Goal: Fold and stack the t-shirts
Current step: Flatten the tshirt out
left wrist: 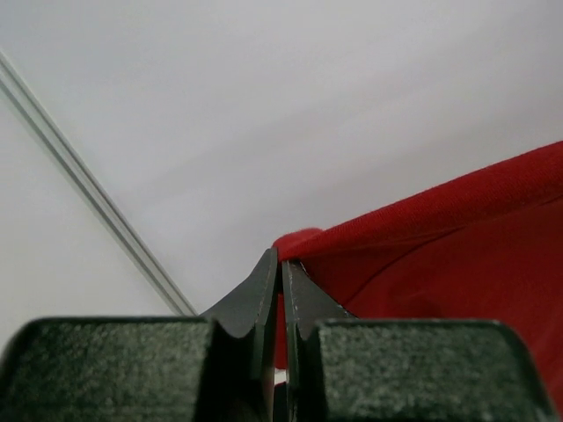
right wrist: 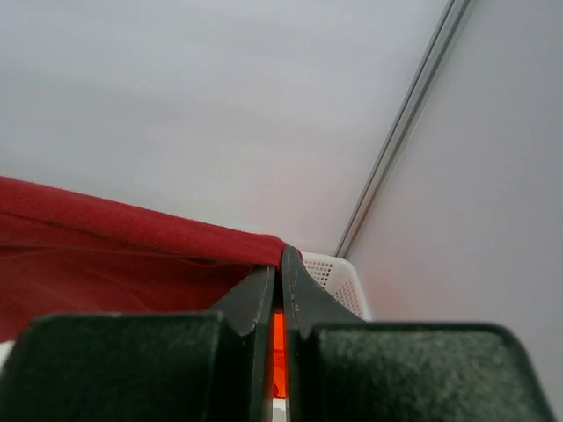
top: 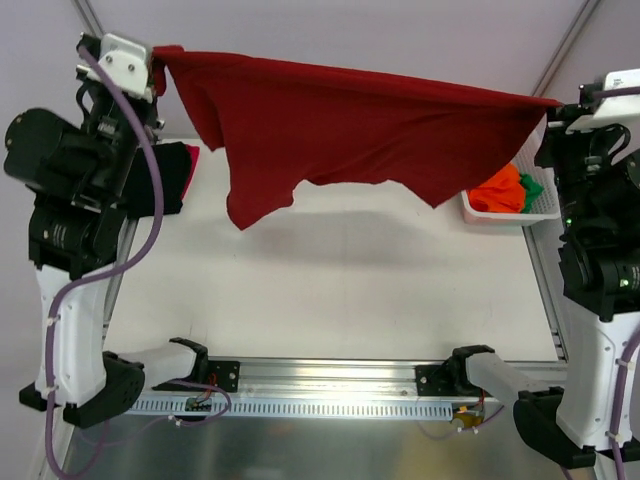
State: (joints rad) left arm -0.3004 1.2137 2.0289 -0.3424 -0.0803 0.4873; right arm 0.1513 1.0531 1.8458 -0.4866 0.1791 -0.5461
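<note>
A dark red t-shirt [top: 350, 130] hangs stretched in the air between both arms, high above the table. My left gripper [top: 158, 62] is shut on its left corner; in the left wrist view the cloth [left wrist: 440, 255] runs off to the right from the pinched tips [left wrist: 281, 264]. My right gripper [top: 560, 104] is shut on the right corner, and the right wrist view has the cloth [right wrist: 114, 255] leading left from the tips [right wrist: 280, 259]. The shirt's lower edge sags lowest at the left. Black and bright red t-shirts [top: 172, 175] lie at the table's left edge, partly hidden by the left arm.
A white lattice basket [top: 500, 215] stands at the right edge of the table, holding orange [top: 500, 190] and green [top: 531, 185] cloth. The same basket [right wrist: 339, 277] shows behind the right fingers. A metal rail [top: 330, 385] runs along the near edge between the arm bases.
</note>
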